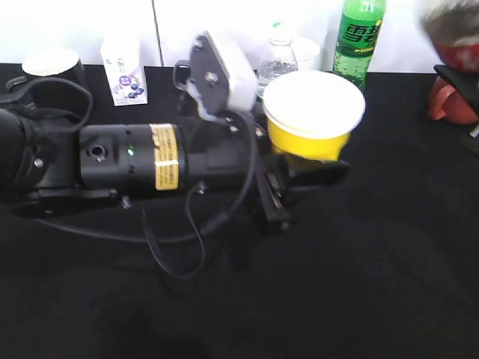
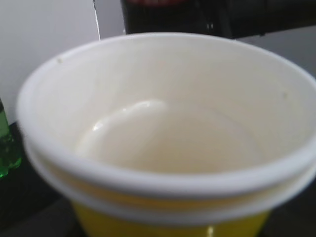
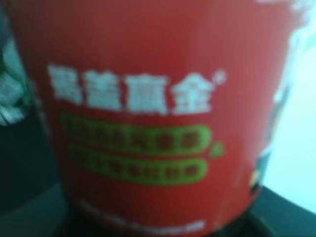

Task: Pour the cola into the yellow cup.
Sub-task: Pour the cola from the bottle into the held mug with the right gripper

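The yellow cup [image 1: 310,138], with its white rim and white inside, is held in my left gripper [image 1: 301,176] above the black table, upright and empty. It fills the left wrist view [image 2: 163,138], where the jaws are hidden. The cola bottle [image 1: 456,48] is a blur at the top right edge, off the table. My right gripper [image 1: 458,79] crosses it as a dark finger. The cola bottle's red label with white writing fills the right wrist view [image 3: 148,98], where the jaws are hidden too. The cola bottle is to the right of the yellow cup and apart from it.
Along the back wall stand a green soda bottle [image 1: 359,34], a small clear water bottle [image 1: 275,66], a white cup [image 1: 307,51], a white carton with purple print [image 1: 123,71] and a black mug [image 1: 52,71]. The left arm [image 1: 127,157] lies across the table's left half.
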Controlling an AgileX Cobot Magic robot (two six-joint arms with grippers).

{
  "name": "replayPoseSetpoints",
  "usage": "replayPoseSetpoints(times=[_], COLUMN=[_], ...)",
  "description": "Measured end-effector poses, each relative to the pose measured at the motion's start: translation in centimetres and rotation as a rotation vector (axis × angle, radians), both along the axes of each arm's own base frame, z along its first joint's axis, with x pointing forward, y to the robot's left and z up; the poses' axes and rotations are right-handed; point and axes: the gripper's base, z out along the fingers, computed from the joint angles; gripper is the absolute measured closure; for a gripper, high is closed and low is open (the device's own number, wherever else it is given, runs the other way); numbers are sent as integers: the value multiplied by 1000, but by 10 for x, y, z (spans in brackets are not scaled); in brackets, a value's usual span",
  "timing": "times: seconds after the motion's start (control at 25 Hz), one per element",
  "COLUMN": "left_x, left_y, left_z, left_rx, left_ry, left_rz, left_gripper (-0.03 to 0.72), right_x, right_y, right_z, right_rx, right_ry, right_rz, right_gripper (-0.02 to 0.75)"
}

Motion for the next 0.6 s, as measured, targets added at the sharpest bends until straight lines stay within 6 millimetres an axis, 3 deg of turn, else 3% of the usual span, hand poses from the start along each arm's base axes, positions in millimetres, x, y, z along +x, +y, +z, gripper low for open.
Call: replayPoseSetpoints(times=[0.2, 0.6], left_x=[-4, -3], left_y=[-3, -2], left_z=[-3, -4], left_rx=[30, 47], left_ry=[3, 6], left_rz=[-2, 9], left_gripper=[269, 269], right_x=[0, 0], right_y=[0, 0], right_z=[0, 0], right_rx=[-248, -503], right_ry=[-104, -211], right_rz=[13, 27], right_gripper=[333, 351])
